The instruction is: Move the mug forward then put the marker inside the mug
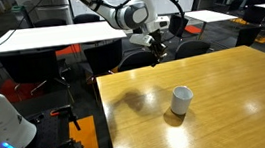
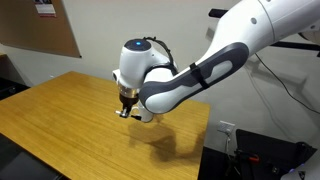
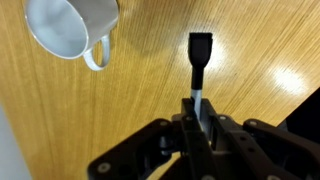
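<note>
Wooden tabletop; claw tight around marker.

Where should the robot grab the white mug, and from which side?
Probably by the rim, from above. The mug stands upright with its mouth open, so the gripper could pinch its wall, away from the small handle. For now, though, the gripper is shut on the marker.

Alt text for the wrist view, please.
The gripper holds the marker above the wooden table, its dark cap pointing away. The white mug stands at the upper left, handle toward the lower right.
</note>
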Motion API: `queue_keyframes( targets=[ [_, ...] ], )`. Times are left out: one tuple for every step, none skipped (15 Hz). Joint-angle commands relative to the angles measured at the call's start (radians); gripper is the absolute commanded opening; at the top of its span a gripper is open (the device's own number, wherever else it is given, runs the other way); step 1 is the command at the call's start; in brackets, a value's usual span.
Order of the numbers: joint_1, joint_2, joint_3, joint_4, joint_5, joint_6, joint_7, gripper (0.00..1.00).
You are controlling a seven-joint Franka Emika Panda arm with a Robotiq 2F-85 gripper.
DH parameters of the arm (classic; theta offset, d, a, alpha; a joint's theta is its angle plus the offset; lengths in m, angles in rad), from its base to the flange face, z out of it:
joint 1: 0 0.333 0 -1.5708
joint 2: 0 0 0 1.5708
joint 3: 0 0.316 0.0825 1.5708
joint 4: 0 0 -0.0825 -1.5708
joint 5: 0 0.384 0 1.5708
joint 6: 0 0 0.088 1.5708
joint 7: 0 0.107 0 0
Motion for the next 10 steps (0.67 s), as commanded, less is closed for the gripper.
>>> queue_keyframes(
  targets=[
    [0.052,0.006,-0.061,0.016,-0.109,0.018,0.121,0.03],
    [0.066,0.010,-0.080,0.018,-0.149,0.026,0.165,0.03],
    [0.077,0.011,-0.094,0.021,-0.182,0.030,0.203,0.03],
    [0.092,0.011,-0.112,0.025,-0.221,0.032,0.250,0.03],
    [0.108,0.015,-0.134,0.028,-0.268,0.040,0.306,0.03],
    [0.120,0.019,-0.151,0.033,-0.307,0.044,0.352,0.03],
    [0.133,0.023,-0.170,0.040,-0.350,0.044,0.404,0.03],
    [0.142,0.026,-0.181,0.046,-0.386,0.038,0.450,0.03],
    [0.148,0.029,-0.189,0.052,-0.422,0.032,0.495,0.03],
    [0.156,0.036,-0.202,0.060,-0.466,0.030,0.551,0.03]
  ],
)
